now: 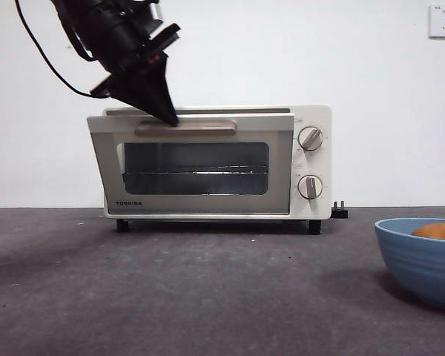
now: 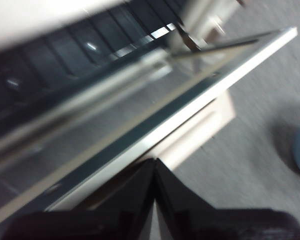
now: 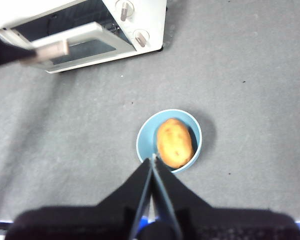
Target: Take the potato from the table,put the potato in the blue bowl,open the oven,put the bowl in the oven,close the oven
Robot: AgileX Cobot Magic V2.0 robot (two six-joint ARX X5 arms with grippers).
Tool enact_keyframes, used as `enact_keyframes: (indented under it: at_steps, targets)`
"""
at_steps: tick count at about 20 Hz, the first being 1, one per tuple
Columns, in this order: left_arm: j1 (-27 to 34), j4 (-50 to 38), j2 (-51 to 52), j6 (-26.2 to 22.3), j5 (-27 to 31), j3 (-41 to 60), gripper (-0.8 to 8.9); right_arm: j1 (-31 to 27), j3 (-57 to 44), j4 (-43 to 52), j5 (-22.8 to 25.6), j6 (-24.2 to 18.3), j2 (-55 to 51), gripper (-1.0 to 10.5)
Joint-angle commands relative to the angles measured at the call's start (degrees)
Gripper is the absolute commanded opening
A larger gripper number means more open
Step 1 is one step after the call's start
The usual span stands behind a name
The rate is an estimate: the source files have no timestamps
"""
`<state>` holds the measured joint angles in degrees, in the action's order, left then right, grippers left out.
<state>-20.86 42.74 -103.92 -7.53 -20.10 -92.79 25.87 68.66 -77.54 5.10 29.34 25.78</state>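
The potato (image 3: 174,142), a smooth orange-tan lump, is lying inside the blue bowl (image 3: 145,145), so the job is now turning to the oven (image 1: 311,119). The left gripper (image 1: 170,119) is reaching down from above with its tapered black tip sitting on the beige bar handle (image 1: 200,127), just left of the handle's middle. Its fingers are pressed together into one wedge, not clamped around the bar, which suggests it is hooking or pushing the handle rather than pinching it. The door (image 1: 200,167) is standing slightly ajar, tipped out at the top; from the left arm's own camera I am seeing the dark glass swung away from the cream body, with the wire rack (image 2: 90,47) showing in the gap. I judge that the opening is underway and far from finished. The right gripper (image 3: 153,165) is waiting high above the bowl, its fingers closed on nothing, probably parked there for lifting the bowl once the door is down. The bowl is sitting on the dark grey, mottled surface (image 1: 170,289), well in front of the oven and off toward its knob side, matte and faintly ridged, much wider than the potato. The two round knobs (image 1: 310,138) are standing one above the other on the cream panel.
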Motion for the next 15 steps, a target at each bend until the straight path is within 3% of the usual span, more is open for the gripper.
enact_keyframes:
  at_steps: [1,7,15]
  targets:
    - [-0.5,-1.7,-3.3,0.1,5.6,4.7,-0.06,0.0,0.0,-1.4,-0.2,0.6,-0.3,0.0]
    - [-1.5,-9.2,-0.9,3.7,6.7,13.8,-0.06,0.0,0.0,-1.4,-0.2,0.4,-0.3,0.0]
    - [-1.8,-9.6,-0.9,4.5,6.9,15.0,-0.06,0.0,0.0,-1.4,-0.2,0.0,-0.3,0.0]
